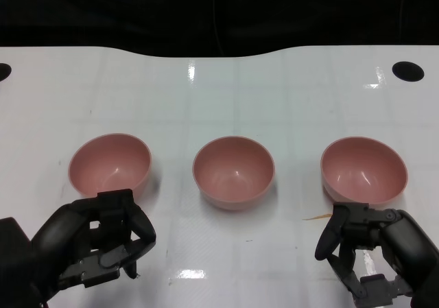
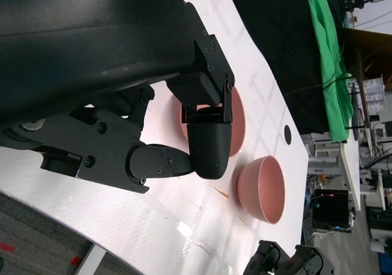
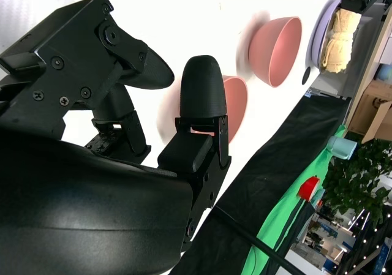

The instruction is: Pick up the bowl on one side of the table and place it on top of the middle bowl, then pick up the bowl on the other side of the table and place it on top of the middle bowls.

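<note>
Three pink bowls stand in a row across the white table: the left bowl (image 1: 110, 162), the middle bowl (image 1: 233, 171) and the right bowl (image 1: 363, 169). My left hand (image 1: 99, 243) hovers just in front of the left bowl, holding nothing, its fingers loosely bent. My right hand (image 1: 370, 253) sits just in front of the right bowl, fingers closed and empty. In the left wrist view, the middle bowl (image 2: 237, 125) shows behind my fingers (image 2: 208, 146), with the right bowl (image 2: 263, 189) beyond it. The right wrist view has the middle bowl (image 3: 236, 103) and the left bowl (image 3: 275, 42).
The table's far edge curves against a dark backdrop. Black round holes sit at the far right (image 1: 407, 70) and far left (image 1: 3, 70) corners. A small orange scrap (image 1: 314, 218) lies by the right bowl. Green cloth (image 2: 327, 48) hangs beyond the table.
</note>
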### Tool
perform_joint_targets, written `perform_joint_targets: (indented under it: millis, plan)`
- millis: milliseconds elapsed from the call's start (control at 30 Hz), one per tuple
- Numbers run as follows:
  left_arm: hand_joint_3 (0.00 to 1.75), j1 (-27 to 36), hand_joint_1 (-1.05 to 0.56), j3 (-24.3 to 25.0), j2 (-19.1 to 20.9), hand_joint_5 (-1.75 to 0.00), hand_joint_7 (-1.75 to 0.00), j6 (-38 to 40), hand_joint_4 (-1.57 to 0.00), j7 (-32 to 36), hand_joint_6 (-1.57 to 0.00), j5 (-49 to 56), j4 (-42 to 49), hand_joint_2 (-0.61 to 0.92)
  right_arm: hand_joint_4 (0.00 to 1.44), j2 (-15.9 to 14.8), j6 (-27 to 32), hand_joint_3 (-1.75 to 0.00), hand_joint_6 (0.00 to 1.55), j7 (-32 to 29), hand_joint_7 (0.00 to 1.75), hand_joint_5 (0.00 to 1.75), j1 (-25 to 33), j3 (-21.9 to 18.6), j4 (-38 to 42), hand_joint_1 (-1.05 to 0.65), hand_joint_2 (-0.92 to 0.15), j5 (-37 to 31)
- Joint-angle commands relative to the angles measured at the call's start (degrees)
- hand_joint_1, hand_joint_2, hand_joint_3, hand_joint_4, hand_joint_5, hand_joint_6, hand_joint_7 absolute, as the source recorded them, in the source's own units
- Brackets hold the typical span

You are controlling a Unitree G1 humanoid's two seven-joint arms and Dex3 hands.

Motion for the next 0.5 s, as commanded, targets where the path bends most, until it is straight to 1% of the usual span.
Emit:
perform_joint_targets:
  millis: [33, 400, 500]
  plan:
    - [0.24, 0.0, -0.43, 0.6, 0.7, -1.64, -1.39, -0.1, -0.83, 0.7, -0.79, 0.6, -0.6, 0.92, 0.82, 0.0, 0.1, -1.26, 0.80, -0.2, 1.33, 1.64, 0.3, -1.0, -0.4, -0.08, -0.36, 0.6]
    - [0.22, 0.1, -0.41, 0.7, 0.4, -1.64, -1.39, 0.6, -0.83, 1.0, -0.79, 0.2, -1.0, 0.92, 0.81, 0.2, -0.2, -1.25, 0.80, -0.2, 1.32, 1.64, 0.2, -1.2, -0.2, -0.09, -0.36, 0.4]
    - [0.21, 0.1, -0.43, 0.7, 0.3, -1.64, -1.38, 0.4, -0.83, 1.0, -0.80, 0.1, -0.9, 0.92, 0.81, 0.1, 0.4, -1.24, 0.80, -0.4, 1.31, 1.63, 0.4, -1.2, -0.6, -0.10, -0.36, -0.1]
